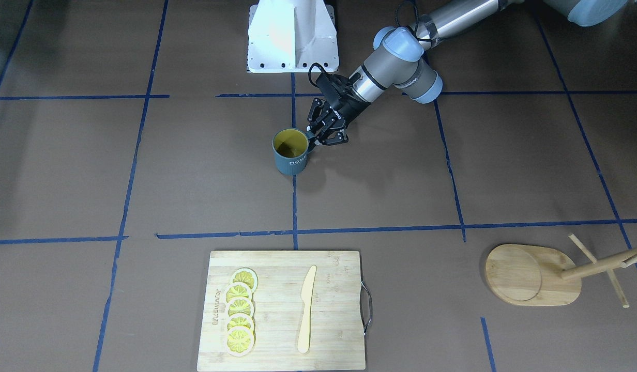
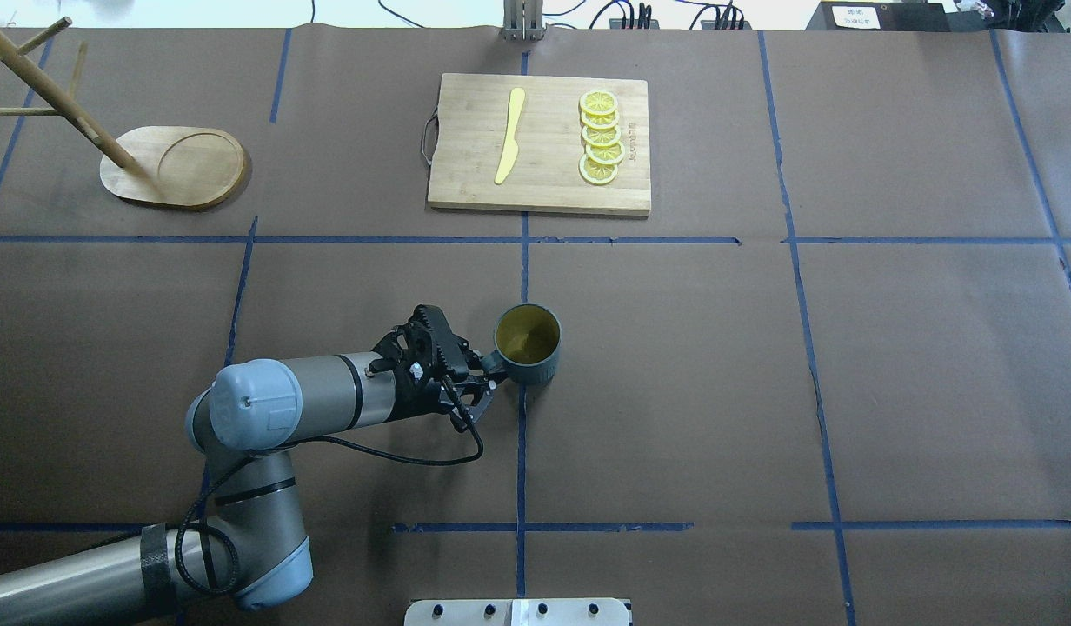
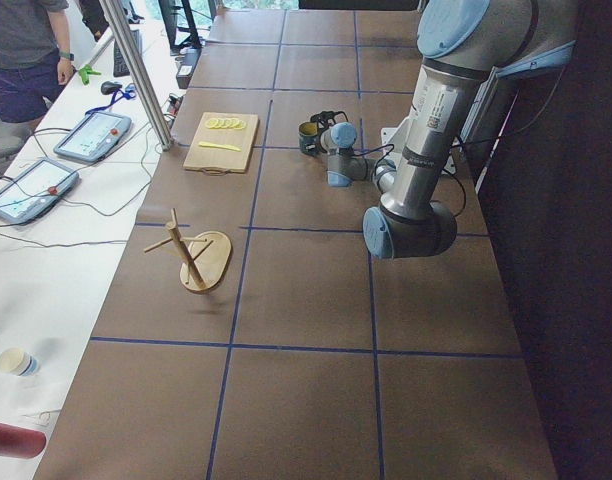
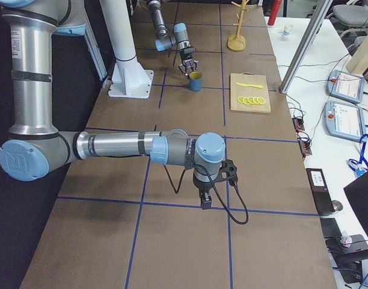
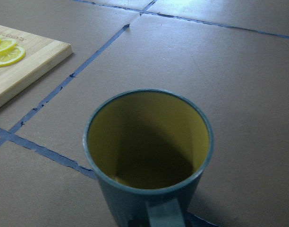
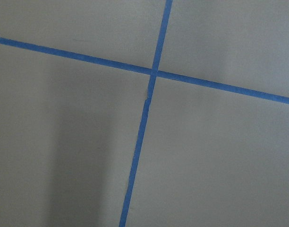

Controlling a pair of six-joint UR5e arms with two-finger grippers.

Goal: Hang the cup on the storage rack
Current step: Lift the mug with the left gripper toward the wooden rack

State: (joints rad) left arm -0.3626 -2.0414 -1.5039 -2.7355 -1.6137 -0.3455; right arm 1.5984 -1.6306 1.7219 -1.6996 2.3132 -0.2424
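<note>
Currently, step in hand: pick-up of the cup, judged from the gripper set at its handle; hanging not yet begun.

1. Storage rack [image 2: 177, 167]: far left of the table, upright on its oval base, pegs bare. Well apart from the cup.
2. Left gripper [image 2: 488, 376]: left of centre, arm lying low and reaching rightward. Jaws stand parted, straddling the cup's handle [image 5: 164, 213]. In the front view one finger lies just beside the handle and the other is clear of it. Nothing is clamped yet, as far as the views show.
3. Cup [image 2: 527, 345]: table centre, upright on a blue tape line, yellow interior empty, handle turned toward the left gripper.
4. Cutting board [image 2: 544, 174]: far side, centre, carrying a yellow knife [image 2: 509, 135] and a row of lemon slices [image 2: 600, 137]. No part in the task.
5. Right gripper [image 4: 205, 197]: right end of the table, pointing down over bare table. It holds nothing visible, and its jaws are wide open.

Next move, as judged: close firmly on the handle without tipping the cup, lift, carry far-left, then thread the handle loop over a thin peg. The grasp must leave the loop unobstructed.
</note>
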